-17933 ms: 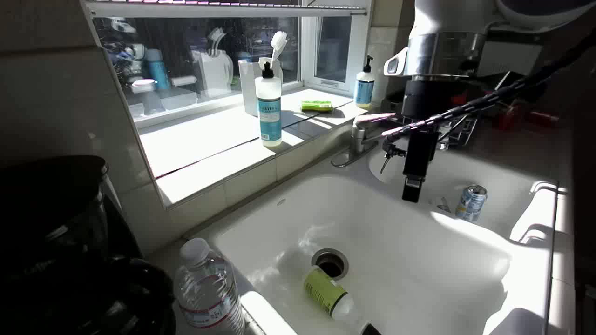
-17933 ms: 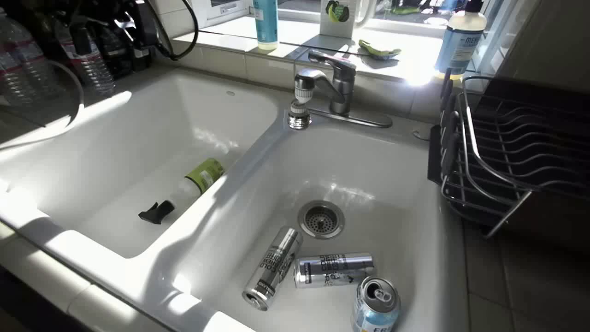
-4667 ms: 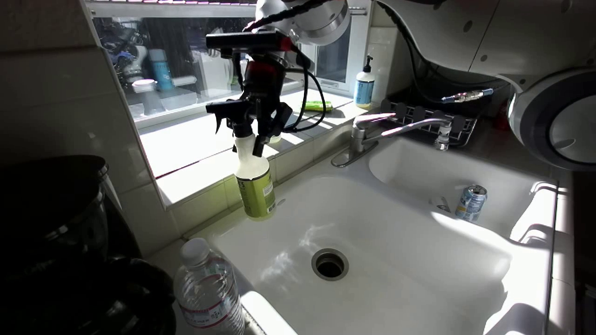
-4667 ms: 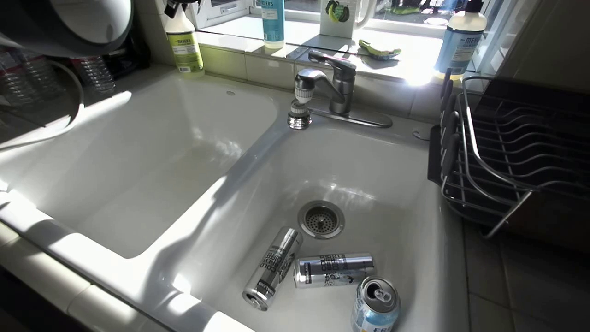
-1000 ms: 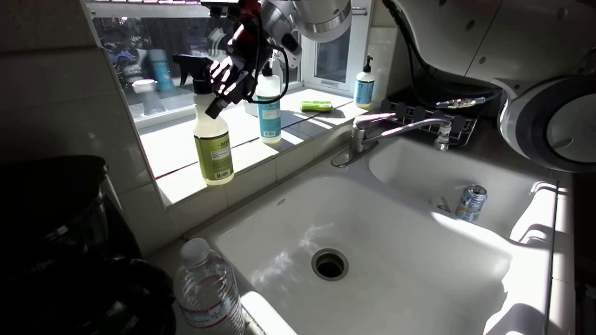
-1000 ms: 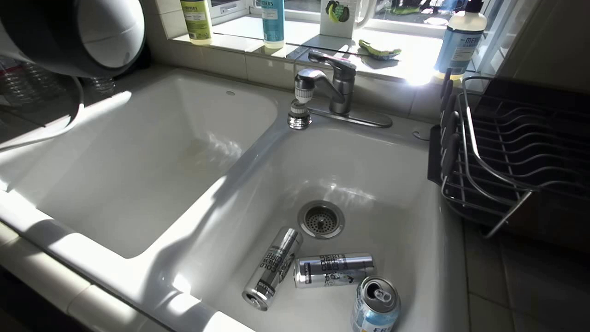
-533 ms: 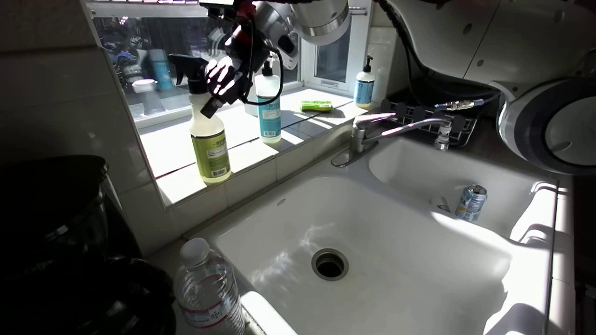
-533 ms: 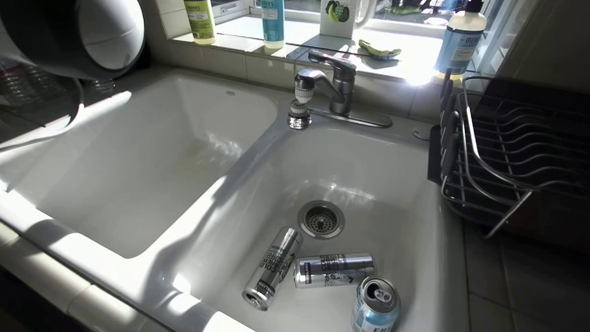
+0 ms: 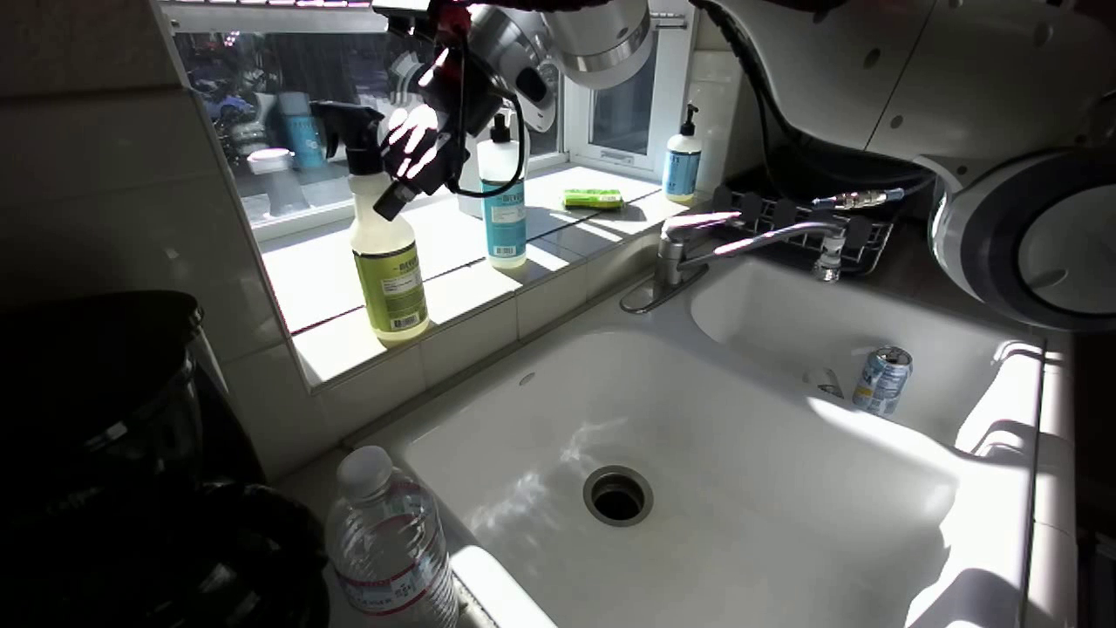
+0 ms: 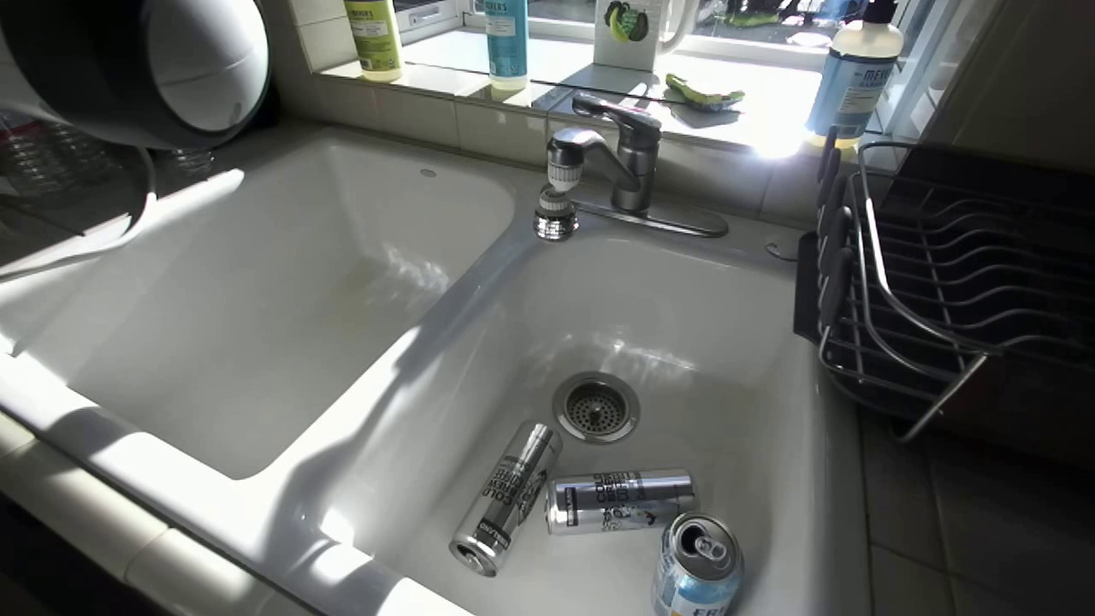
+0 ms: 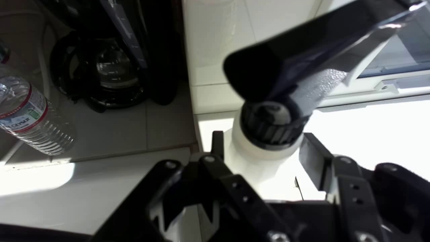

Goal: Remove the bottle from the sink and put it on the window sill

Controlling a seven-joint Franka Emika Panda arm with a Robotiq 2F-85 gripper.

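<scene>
The bottle [image 9: 390, 288], yellow-green label and black trigger top, stands upright or nearly so on the front strip of the white window sill [image 9: 462, 296], near its end. An exterior view shows only its lower part [image 10: 374, 38]. In the wrist view my gripper [image 11: 263, 144] straddles the pale bottle neck [image 11: 248, 161] just below the black collar. Its jaws are open: a gap shows beside the left finger [image 11: 217, 144], while the right pad [image 11: 312, 161] is close to the neck; contact there is unclear. Below the sill lies the white sink [image 9: 715, 419].
A teal-labelled bottle [image 9: 504, 218] stands on the sill beside my arm, with a green packet [image 9: 593, 199] and a blue-labelled pump bottle [image 9: 682, 166] farther along. A clear water bottle [image 9: 392, 549], a black coffee maker [image 11: 114, 67] and the faucet [image 10: 633, 162] are nearby.
Earlier the bottle lay in the sink, then hung in my gripper above the sink's edge; now it stands on the sill. Over the last second bottle and gripper have shifted slightly left in an exterior view.
</scene>
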